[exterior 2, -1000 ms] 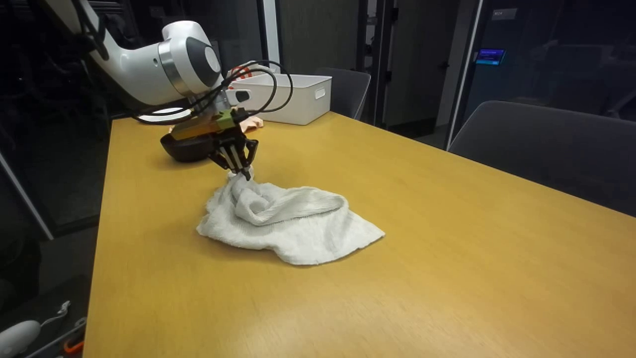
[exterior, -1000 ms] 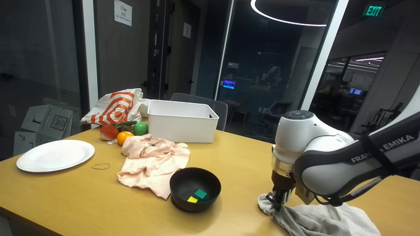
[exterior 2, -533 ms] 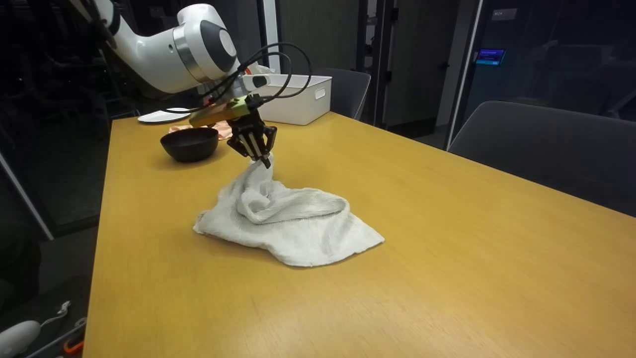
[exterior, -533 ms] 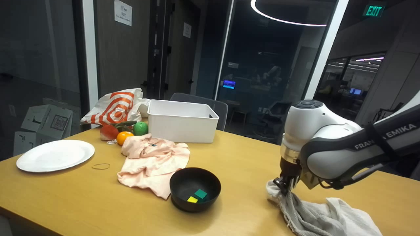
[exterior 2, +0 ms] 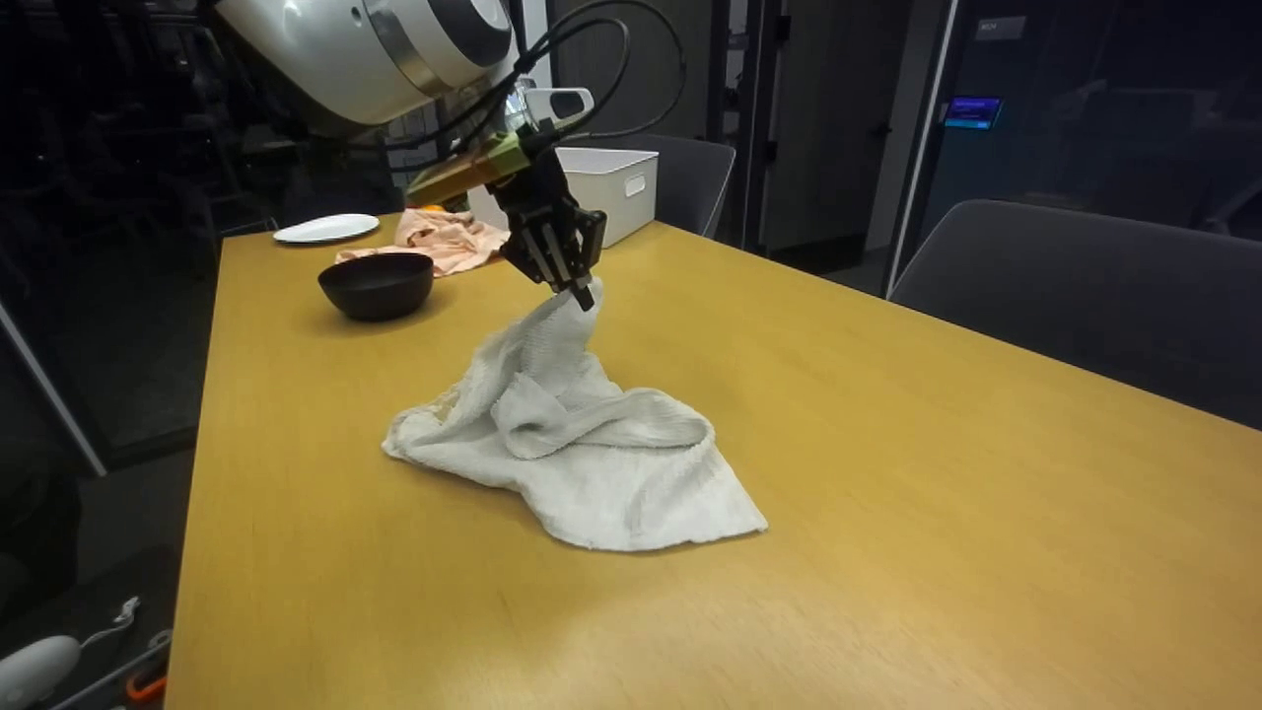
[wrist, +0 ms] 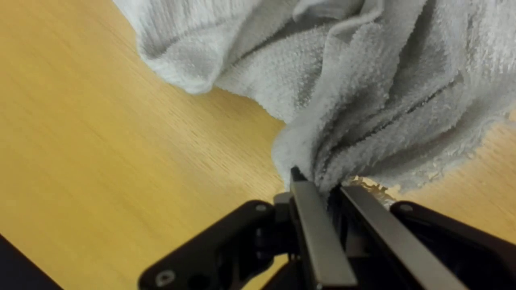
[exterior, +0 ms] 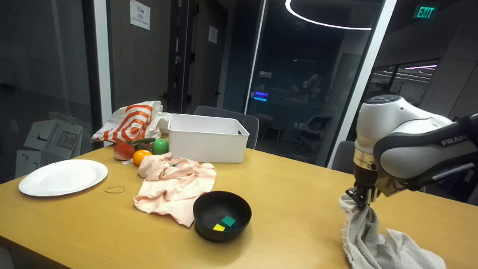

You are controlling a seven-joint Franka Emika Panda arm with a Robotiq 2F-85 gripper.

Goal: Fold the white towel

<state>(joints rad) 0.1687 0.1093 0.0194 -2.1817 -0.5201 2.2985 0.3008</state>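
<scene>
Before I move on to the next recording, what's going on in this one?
A robot arm has its pincer shut on a gathered bit of the white towel, holding that part up off the table. Most of the rest lies rumpled on the table, so the towel is not folded yet. A black bowl, a peach-coloured cloth and a white bin sit on the same table, apart from the towel.

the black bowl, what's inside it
The bowl holds a green piece and a yellow piece. Its near wall covers part of the bottom; anything lying there can't be seen.
</scene>
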